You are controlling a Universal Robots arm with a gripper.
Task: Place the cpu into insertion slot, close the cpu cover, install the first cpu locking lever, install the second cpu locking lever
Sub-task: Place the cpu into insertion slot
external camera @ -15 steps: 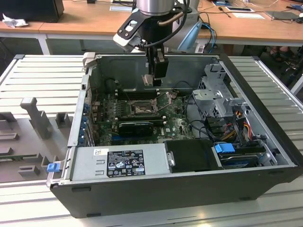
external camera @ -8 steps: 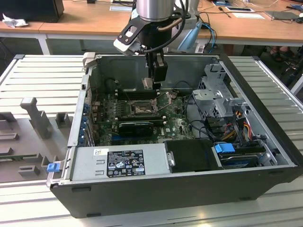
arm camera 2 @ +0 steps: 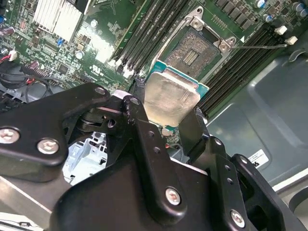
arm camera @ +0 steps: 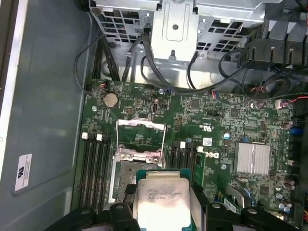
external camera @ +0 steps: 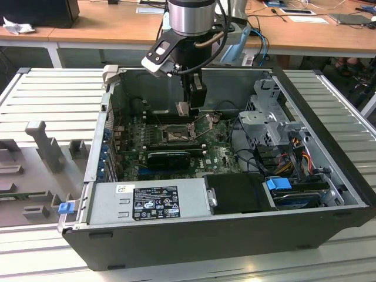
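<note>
The gripper [arm camera 2: 166, 120] has its jaws clamped on the cpu [arm camera 2: 171, 98], pinching two opposite edges, metal face toward the wrist. The chip sits between the jaws, clear of the board [arm camera: 216, 120] and touching nothing else. In both wrist views the slot [arm camera 2: 195, 53] lies just beyond the jaw tips, bare and dark, partly overlapped by the chip's far edge. The cover [arm camera: 140, 125] is thrown back on the far side of the slot from the jaws, and a lever [arm camera 2: 260, 46] is swung out, so the way down looks open.

To my eye this is the placing step, not yet finished. Doing it well means squaring the chip's edges to the slot's rim, matching the marked corner, keeping it level and lowering it straight, with no sideways rub and no pressing, since the contacts underneath bend easily. The chip should drop in under its own weight.

As for writing: there is print across the chip's face [arm camera: 161, 197], a white sticker [arm camera: 23, 172] on the case wall off to one side of the jaws, and a big label [external camera: 155, 202] on the grey box well away from them. I can't make out any of it.
</note>
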